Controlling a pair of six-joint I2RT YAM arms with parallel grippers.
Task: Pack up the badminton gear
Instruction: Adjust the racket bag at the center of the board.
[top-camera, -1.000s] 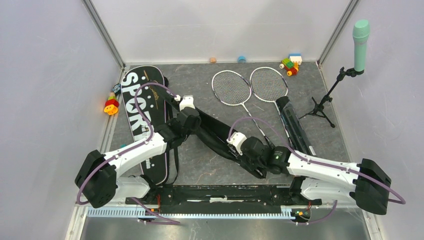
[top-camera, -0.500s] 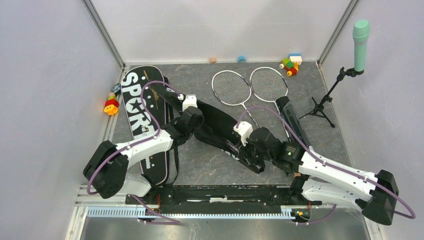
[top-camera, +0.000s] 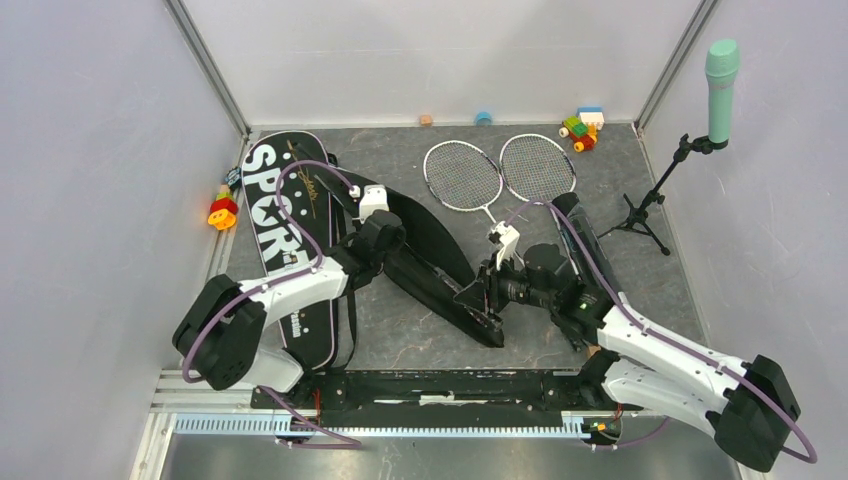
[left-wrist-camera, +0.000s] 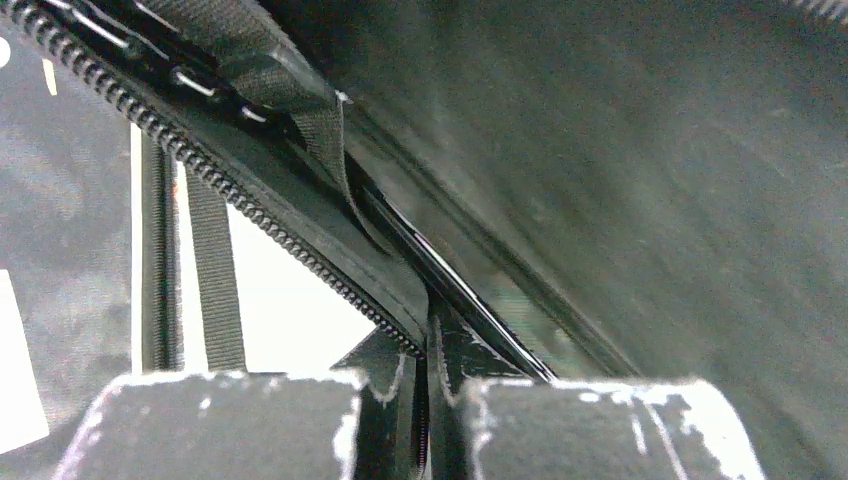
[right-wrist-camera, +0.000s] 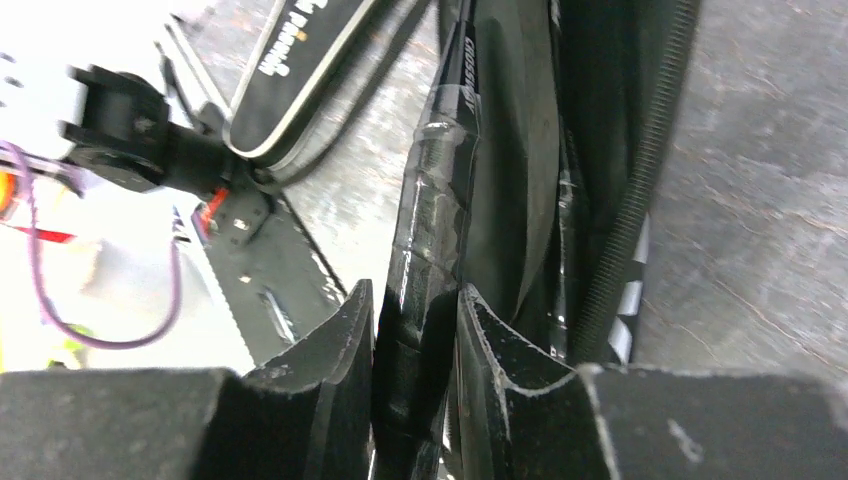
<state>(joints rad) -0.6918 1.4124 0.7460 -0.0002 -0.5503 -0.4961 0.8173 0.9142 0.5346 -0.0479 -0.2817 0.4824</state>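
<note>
Both sets are clenched: left fingers (left-wrist-camera: 230, 425) pinch the zipper edge (left-wrist-camera: 250, 213), right fingers (right-wrist-camera: 310, 385) squeeze the racket handle (right-wrist-camera: 430, 220) between them.

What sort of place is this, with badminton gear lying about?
Probably a robot lab's test booth, not a sports hall: plain white walls box in a grey tabletop, two white robot arms are bolted along its near edge, and coloured toy blocks lie at the back.
</note>
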